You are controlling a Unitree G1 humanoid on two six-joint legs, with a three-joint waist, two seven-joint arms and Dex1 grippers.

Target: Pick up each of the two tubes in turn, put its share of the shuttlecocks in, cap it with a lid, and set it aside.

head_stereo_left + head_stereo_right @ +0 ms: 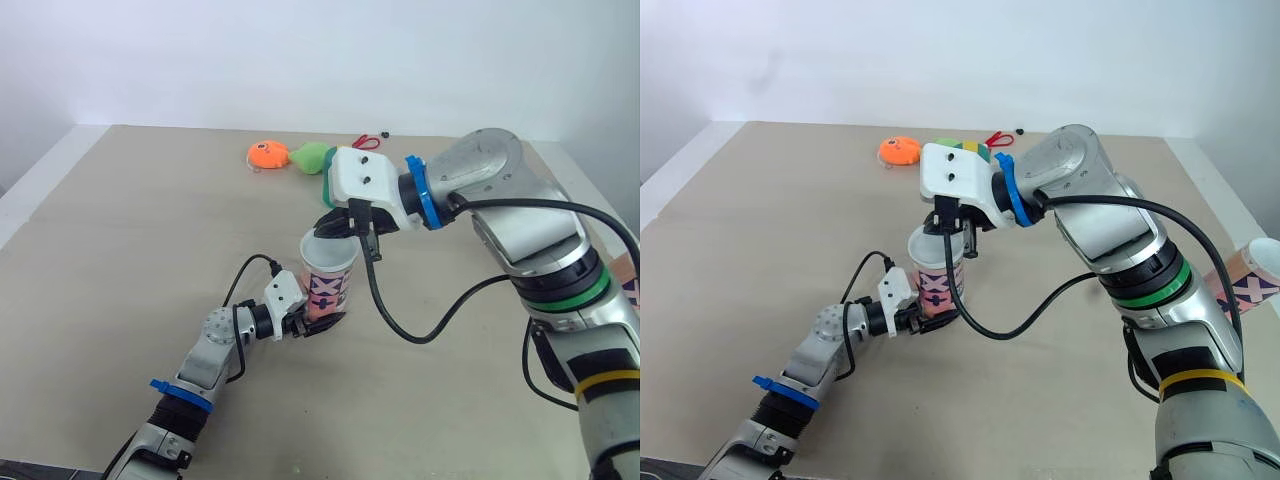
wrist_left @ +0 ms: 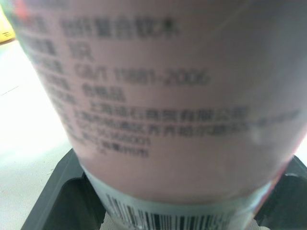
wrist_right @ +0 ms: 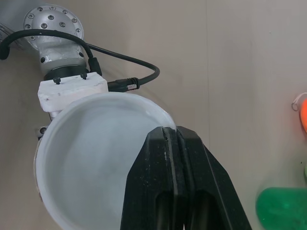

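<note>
Nearest, the left gripper is clamped on the base of the upright tube on the table. Over its open rim hangs the right gripper, fingers pressed together, holding nothing. A second tube sits far right

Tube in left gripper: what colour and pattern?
The tube is pink and white with dark X marks; best in left eye view.

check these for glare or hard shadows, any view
Left eye view: table evenly lit, no glare, no hard shadows. Right wrist view: the tube's white inside greys softly toward one wall, no hot spots. Left wrist view: the tube's label shows only a faint, diffuse sheen.
</note>
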